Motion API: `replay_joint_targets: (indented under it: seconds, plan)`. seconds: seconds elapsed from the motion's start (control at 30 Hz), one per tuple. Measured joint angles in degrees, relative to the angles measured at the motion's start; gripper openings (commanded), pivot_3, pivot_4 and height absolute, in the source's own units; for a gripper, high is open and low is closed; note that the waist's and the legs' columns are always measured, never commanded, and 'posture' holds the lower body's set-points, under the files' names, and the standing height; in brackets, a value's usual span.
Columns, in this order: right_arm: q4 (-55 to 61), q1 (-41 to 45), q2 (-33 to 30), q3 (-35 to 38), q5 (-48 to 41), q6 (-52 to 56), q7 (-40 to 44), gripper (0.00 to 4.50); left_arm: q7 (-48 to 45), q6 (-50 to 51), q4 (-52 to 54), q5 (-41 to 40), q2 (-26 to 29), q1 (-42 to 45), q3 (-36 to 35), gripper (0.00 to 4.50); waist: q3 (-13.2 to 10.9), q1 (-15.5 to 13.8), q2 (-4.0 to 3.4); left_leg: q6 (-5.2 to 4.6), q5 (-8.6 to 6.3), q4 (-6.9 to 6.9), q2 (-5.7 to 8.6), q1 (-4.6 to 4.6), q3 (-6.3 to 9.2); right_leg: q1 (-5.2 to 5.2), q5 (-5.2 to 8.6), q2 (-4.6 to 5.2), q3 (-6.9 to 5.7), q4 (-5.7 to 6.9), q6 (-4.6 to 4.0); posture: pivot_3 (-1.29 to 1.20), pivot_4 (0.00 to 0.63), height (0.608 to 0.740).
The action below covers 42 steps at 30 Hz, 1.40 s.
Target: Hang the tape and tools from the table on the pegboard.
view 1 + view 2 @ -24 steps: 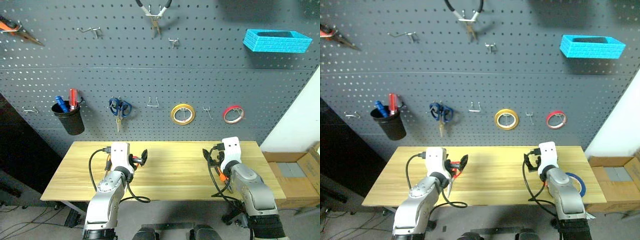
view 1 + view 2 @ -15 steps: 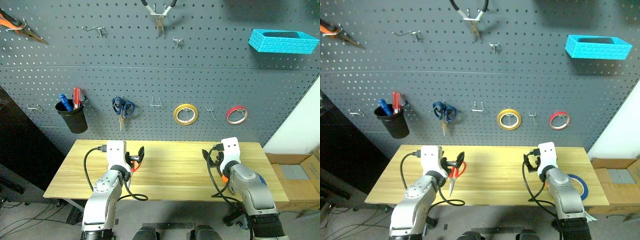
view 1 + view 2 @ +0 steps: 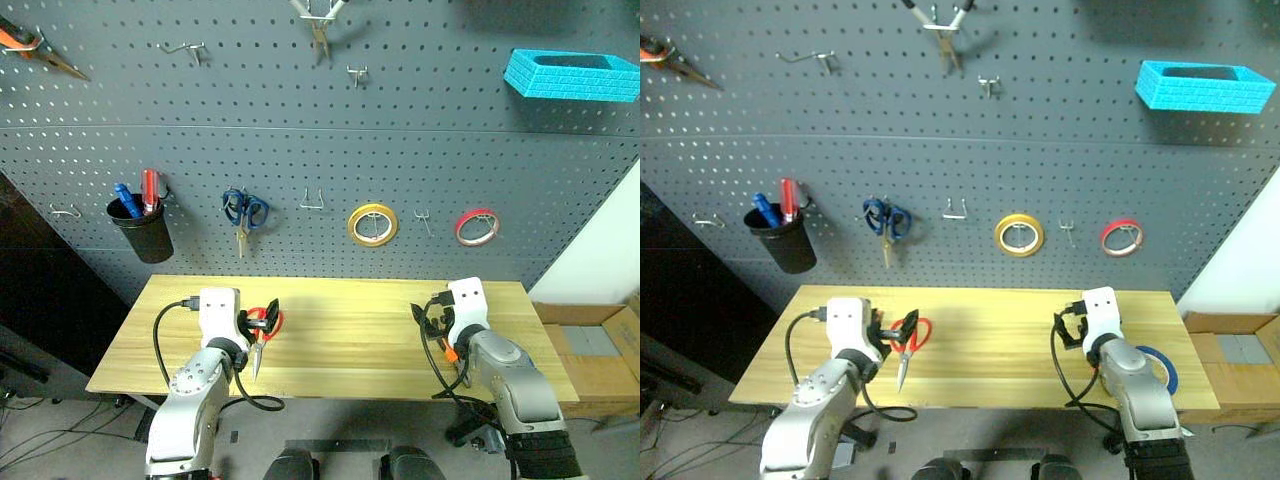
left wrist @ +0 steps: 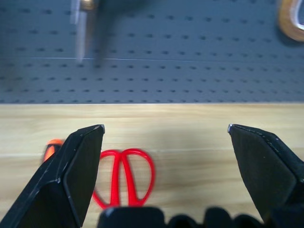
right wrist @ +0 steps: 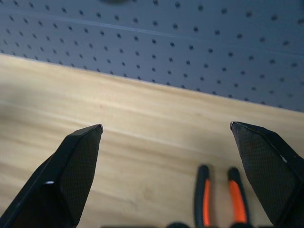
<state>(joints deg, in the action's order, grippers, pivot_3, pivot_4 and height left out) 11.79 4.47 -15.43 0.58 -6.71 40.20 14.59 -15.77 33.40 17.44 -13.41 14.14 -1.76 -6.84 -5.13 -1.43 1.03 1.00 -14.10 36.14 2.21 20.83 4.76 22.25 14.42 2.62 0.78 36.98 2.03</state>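
Observation:
The red-handled scissors [image 3: 910, 338] lie on the table [image 3: 350, 335], blades pointing to the near edge. My left gripper [image 3: 257, 320] hovers open just above their handles [image 4: 124, 178], holding nothing. An orange screwdriver handle [image 4: 51, 148] shows beside them. My right gripper [image 3: 1068, 328] is open over the table's right part, with the orange-and-black pliers [image 5: 218, 194] lying under it. The blue tape [image 3: 1160, 367] lies at the table's right end, partly hidden by my right arm. The pegboard [image 3: 420, 150] rises behind the table.
On the pegboard hang a black cup of pens [image 3: 140, 235], blue scissors [image 3: 241, 212], a yellow roll [image 3: 371, 224], a red roll [image 3: 476, 227], a blue basket [image 3: 570, 75], silver pliers [image 3: 320, 20] and orange-handled pliers [image 3: 28, 48]. Several hooks are bare. A cardboard box [image 3: 590, 350] stands right of the table.
The head view has shifted a little. My left gripper has drifted slightly left, so more of the red scissors shows. The right arm has kept still.

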Motion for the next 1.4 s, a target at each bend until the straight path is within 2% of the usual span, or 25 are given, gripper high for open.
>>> replay_joint_targets:
  seconds: [0.17, 0.37, 0.57, 0.67, 0.7, 0.87, 1.03, 1.13, 1.4]
  plan:
    - [3.76, -1.46, -4.33, 1.37, -1.86, 7.86, 2.30, 4.48, -7.54, 0.00, -1.96, -0.98, 6.52, 1.38, 2.43, 4.50, -1.50, 0.13, -0.07, 0.00, 0.00, -0.04, 0.00, 0.06, -0.07, 0.05, 0.01, 0.03, 0.04, -0.08, -0.01, 0.05, 0.121, 0.740]
    - [3.94, -2.80, -8.68, 5.97, -3.62, 13.30, 3.70, 4.48, -13.15, -0.81, -2.19, -0.68, 10.29, 2.86, 6.77, 4.50, -3.53, 0.22, 0.08, 0.00, -0.01, -0.11, -0.01, 0.17, 0.03, 0.10, 0.00, 0.35, 0.05, -0.10, 0.07, 0.02, 0.163, 0.740]
    - [2.20, -2.44, -8.82, 10.52, -6.24, 18.92, 4.07, 4.48, -20.09, -2.72, -2.23, -0.42, 11.52, 5.62, 14.32, 4.50, -5.42, 0.60, 0.22, 0.00, -0.01, -0.10, 0.00, 0.36, 0.04, 0.24, -0.02, 0.42, 0.04, -0.10, 0.15, 0.01, 0.202, 0.740]
    - [-0.62, -0.74, -9.30, 12.32, -7.36, 20.60, 4.15, 4.48, -24.44, -4.74, -2.90, 0.44, 12.11, 9.40, 18.69, 4.50, -5.93, 0.98, 0.19, -0.02, 0.01, -0.02, 0.03, 0.86, 0.02, 0.75, -0.10, 0.42, 0.03, -0.04, 0.26, -0.01, 0.220, 0.740]
    - [-1.72, 0.05, -9.53, 12.78, -7.87, 20.94, 4.22, 4.48, -26.06, -5.66, -3.61, 0.61, 12.07, 11.12, 20.27, 4.50, -6.04, 1.07, 0.20, -0.03, 0.03, -0.01, 0.04, 1.10, 0.01, 0.99, -0.18, 0.41, 0.01, -0.01, 0.36, -0.01, 0.229, 0.740]
    - [-6.49, 3.25, -11.54, 13.99, -8.18, 21.43, 4.69, 4.48, -30.73, -9.23, -7.25, 1.28, 9.72, 16.51, 25.76, 4.50, -7.20, 1.65, 0.20, -0.09, -0.01, -0.04, 0.08, 1.17, -0.03, 1.03, -0.19, 0.44, 0.02, -0.05, 0.33, -0.02, 0.255, 0.740]
    - [-9.97, 3.96, -14.03, 13.50, -7.96, 20.75, 6.07, 4.48, -32.12, -12.45, -12.51, 2.63, 3.73, 21.70, 28.99, 4.50, -8.28, 1.76, 0.25, -0.10, -0.01, -0.03, 0.10, 1.24, -0.01, 1.05, -0.18, 0.45, 0.01, -0.06, 0.36, -0.03, 0.273, 0.740]
    - [-10.93, 3.69, -15.46, 12.54, -7.96, 20.46, 6.95, 4.48, -32.49, -12.69, -13.11, 3.11, 1.84, 21.94, 30.82, 4.50, -8.85, 2.32, 0.21, -0.11, -0.02, -0.03, 0.09, 1.27, -0.01, 1.06, -0.17, 0.45, 0.03, -0.06, 0.38, -0.04, 0.279, 0.740]
    - [-11.56, 1.05, -19.17, 8.72, -7.85, 18.10, 11.16, 4.48, -33.46, -12.63, -12.96, 3.35, 1.89, 19.83, 33.08, 4.50, -9.61, 3.38, 0.38, -0.12, -0.02, 0.04, 0.07, 1.26, -0.05, 1.08, -0.18, 0.44, 0.01, -0.02, 0.45, -0.05, 0.289, 0.740]
